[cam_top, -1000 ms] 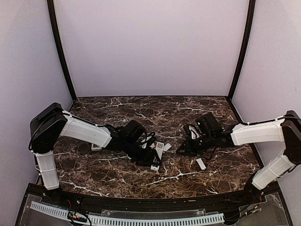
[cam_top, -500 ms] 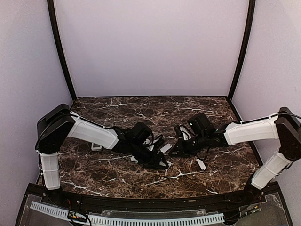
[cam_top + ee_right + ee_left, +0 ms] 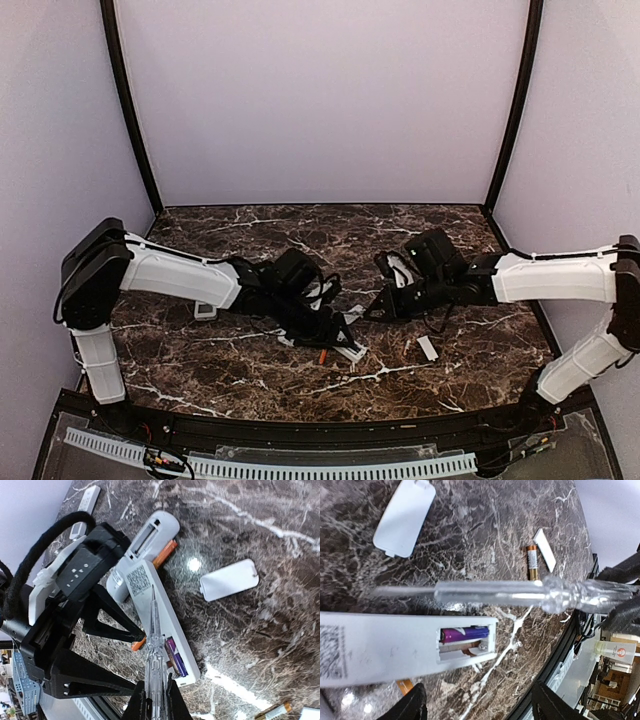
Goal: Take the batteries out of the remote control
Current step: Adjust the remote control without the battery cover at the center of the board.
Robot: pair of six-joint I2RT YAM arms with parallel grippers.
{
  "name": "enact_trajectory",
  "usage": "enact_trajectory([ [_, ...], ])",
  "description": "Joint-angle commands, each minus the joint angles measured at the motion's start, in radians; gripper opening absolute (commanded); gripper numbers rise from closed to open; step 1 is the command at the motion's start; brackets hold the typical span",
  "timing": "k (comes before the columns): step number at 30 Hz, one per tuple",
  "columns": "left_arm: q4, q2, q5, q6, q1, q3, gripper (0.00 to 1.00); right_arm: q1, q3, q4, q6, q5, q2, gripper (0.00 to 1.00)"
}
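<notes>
Ideally the right gripper [image 3: 152, 702], clamped on the clear pick [image 3: 153, 630], slips its tip under the purple battery [image 3: 465, 633] seated in the remote [image 3: 380, 647] toward the tabletop's [image 3: 470, 525] near edge and levers gently, while the left gripper [image 3: 479, 702], jaws wide, steadies the case.

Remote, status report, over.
Left claw open by remote. Right claw shut on clear stick, near remote. Purple battery in bay, other slot looks empty; loose battery on table. Bay uncovered, nothing in the way.
</notes>
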Motion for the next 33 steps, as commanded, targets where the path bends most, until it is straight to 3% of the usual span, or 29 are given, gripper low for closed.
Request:
enact_trajectory([
  [1, -0.092, -0.162, -0.138, 0.013, 0.006, -0.038, 0.72, -0.018, 0.062, -0.078, -0.066, 0.096, -0.071, 0.0],
  [12, -0.305, -0.267, -0.175, 0.206, 0.11, 0.032, 0.74, -0.039, 0.009, -0.171, -0.107, 0.07, -0.192, 0.0],
  [22, -0.405, -0.081, -0.159, 0.395, 0.151, 0.264, 0.71, -0.017, -0.058, -0.248, -0.133, 0.041, -0.288, 0.0],
  [33, -0.4, 0.029, -0.188, 0.435, 0.165, 0.264, 0.65, 0.014, -0.005, -0.274, -0.195, 0.06, -0.142, 0.0],
])
